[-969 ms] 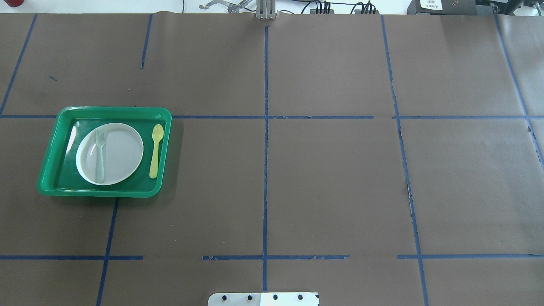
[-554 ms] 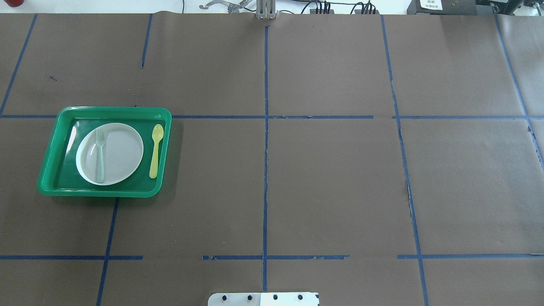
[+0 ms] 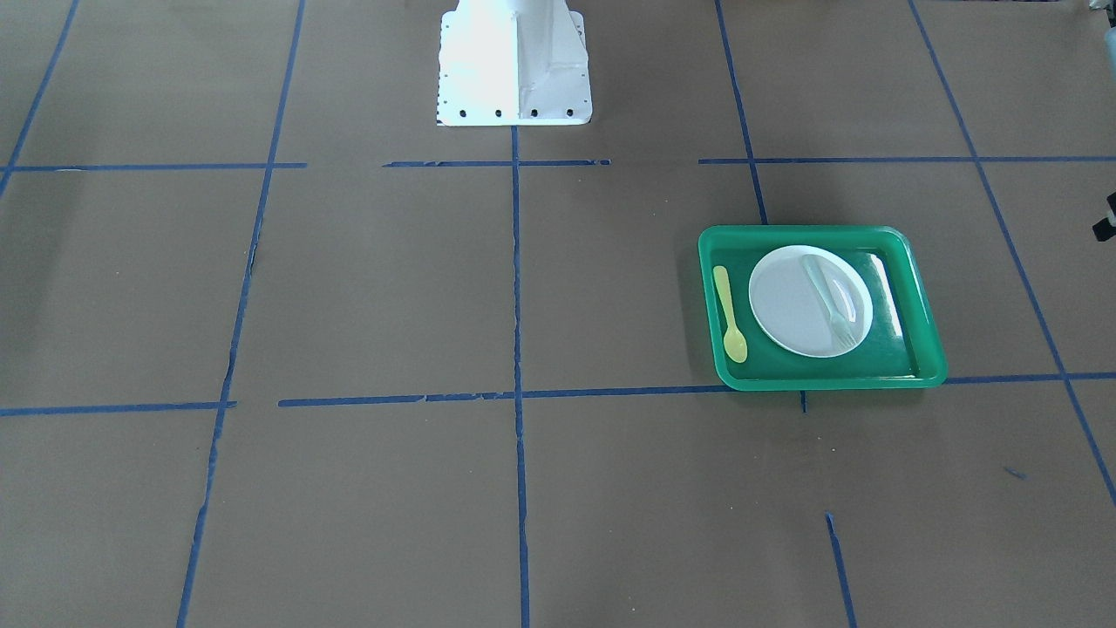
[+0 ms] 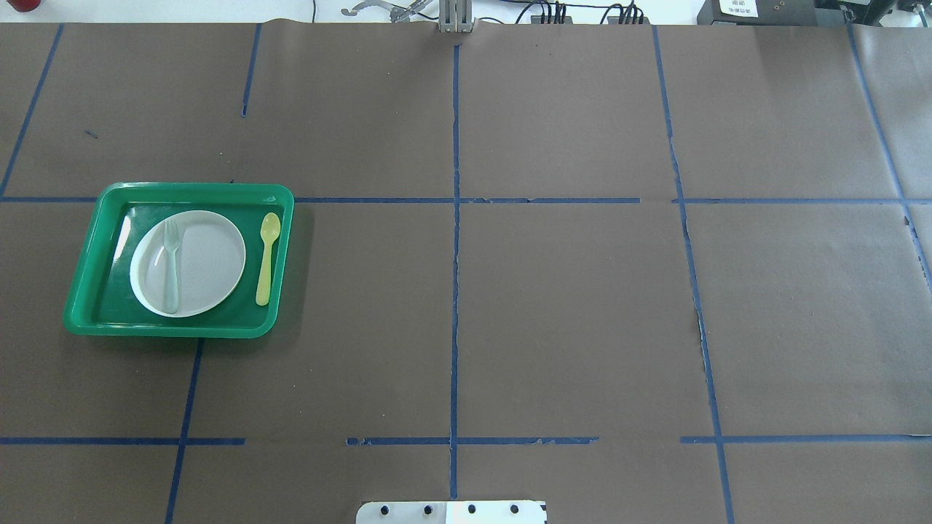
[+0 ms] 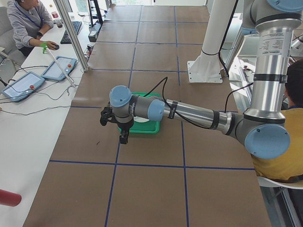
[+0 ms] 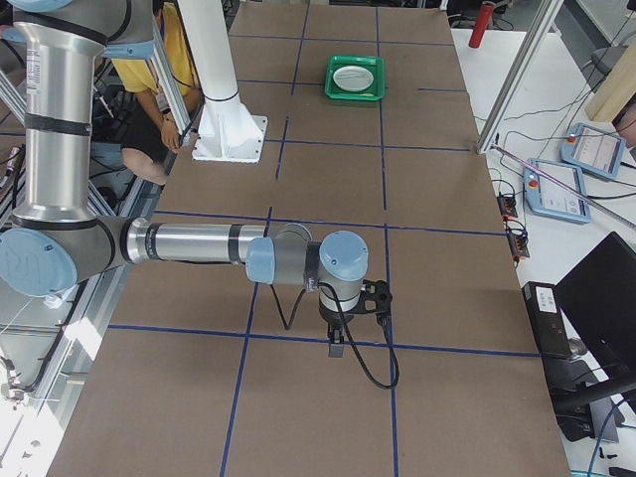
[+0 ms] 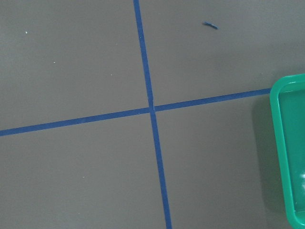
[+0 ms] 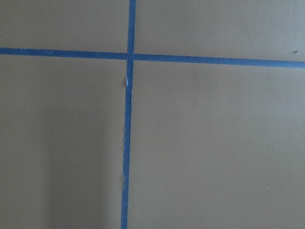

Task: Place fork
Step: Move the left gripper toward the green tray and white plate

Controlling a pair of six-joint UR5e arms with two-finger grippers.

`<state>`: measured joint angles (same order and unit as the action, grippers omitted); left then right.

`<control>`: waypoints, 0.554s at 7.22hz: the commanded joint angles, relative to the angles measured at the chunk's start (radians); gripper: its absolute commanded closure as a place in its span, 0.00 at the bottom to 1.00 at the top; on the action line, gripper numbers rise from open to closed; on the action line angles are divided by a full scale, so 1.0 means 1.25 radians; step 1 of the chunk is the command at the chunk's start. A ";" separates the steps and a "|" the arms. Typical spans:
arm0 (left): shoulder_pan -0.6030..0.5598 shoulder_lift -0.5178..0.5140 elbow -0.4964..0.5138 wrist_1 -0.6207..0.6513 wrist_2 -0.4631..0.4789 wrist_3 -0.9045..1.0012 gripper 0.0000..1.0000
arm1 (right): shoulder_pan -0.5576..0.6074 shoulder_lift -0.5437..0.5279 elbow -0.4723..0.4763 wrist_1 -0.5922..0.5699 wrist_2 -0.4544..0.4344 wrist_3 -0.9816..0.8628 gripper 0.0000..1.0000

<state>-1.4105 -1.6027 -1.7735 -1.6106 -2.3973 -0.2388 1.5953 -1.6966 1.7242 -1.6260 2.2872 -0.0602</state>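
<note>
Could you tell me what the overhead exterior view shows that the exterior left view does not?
Only the overhead shows the fork, lying on the plate, and the yellow spoon beside it. Only the exterior left shows the left arm, the left gripper hanging beside the green tray, and an operator. Both show that tray on the brown table.

The right gripper [image 6: 335,348] hangs over the table [image 6: 447,199] (green tray [image 6: 355,97] well apart).

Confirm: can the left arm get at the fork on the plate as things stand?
Probably yes. The fork lies uncovered on the plate in the tray; the left end effector hangs beside that tray, nothing between them.
</note>
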 commanded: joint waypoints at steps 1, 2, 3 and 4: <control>0.150 -0.036 0.009 -0.117 0.005 -0.287 0.00 | 0.000 0.000 0.000 0.000 0.000 -0.001 0.00; 0.229 -0.090 0.059 -0.120 0.018 -0.373 0.02 | 0.000 0.000 0.000 0.000 0.000 -0.001 0.00; 0.275 -0.134 0.097 -0.122 0.067 -0.443 0.02 | 0.001 0.000 0.000 0.000 0.000 -0.001 0.00; 0.320 -0.147 0.125 -0.122 0.068 -0.480 0.04 | 0.000 0.000 0.000 0.000 0.000 -0.001 0.00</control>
<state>-1.0873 -1.7474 -1.6671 -1.7580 -2.3349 -0.7541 1.5958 -1.6966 1.7242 -1.6260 2.2872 -0.0613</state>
